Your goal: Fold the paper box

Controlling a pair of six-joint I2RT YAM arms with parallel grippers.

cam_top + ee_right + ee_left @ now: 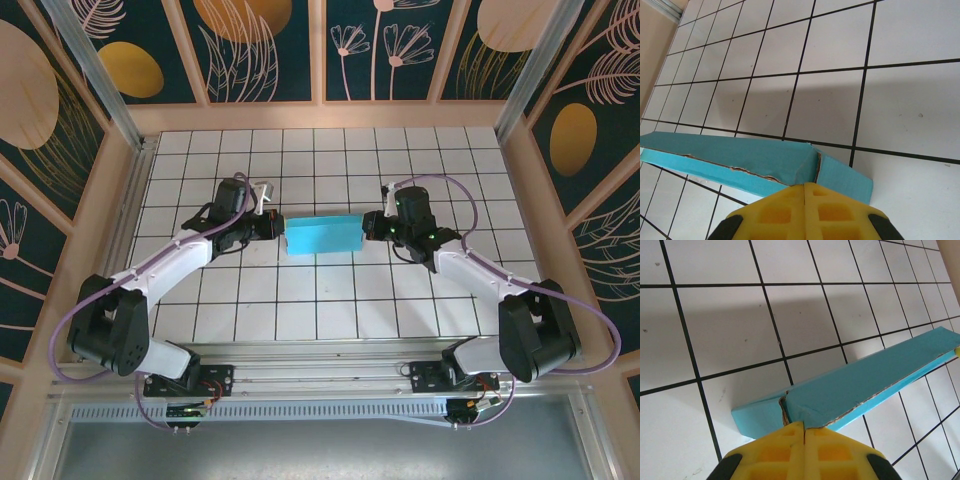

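The paper box [322, 237] lies near the middle of the tiled table as a long teal shape about two tiles wide, with a torn-looking seam along its top. My left gripper [278, 226] is at its left end and my right gripper [366, 226] at its right end. In the left wrist view the yellow fingers [785, 450] are pressed together, and the left gripper [804, 426] touches the box [865, 380] at its end corner. The right wrist view shows the same: the right gripper [804, 186] is shut against the box [740, 155]. I see no card between either pair of fingers.
The white tiled table [320, 300] is walled by wooden panels [110, 190] on three sides. Aluminium posts [95, 70] stand at the back corners. A metal rail [320, 360] runs along the near edge between the arm bases.
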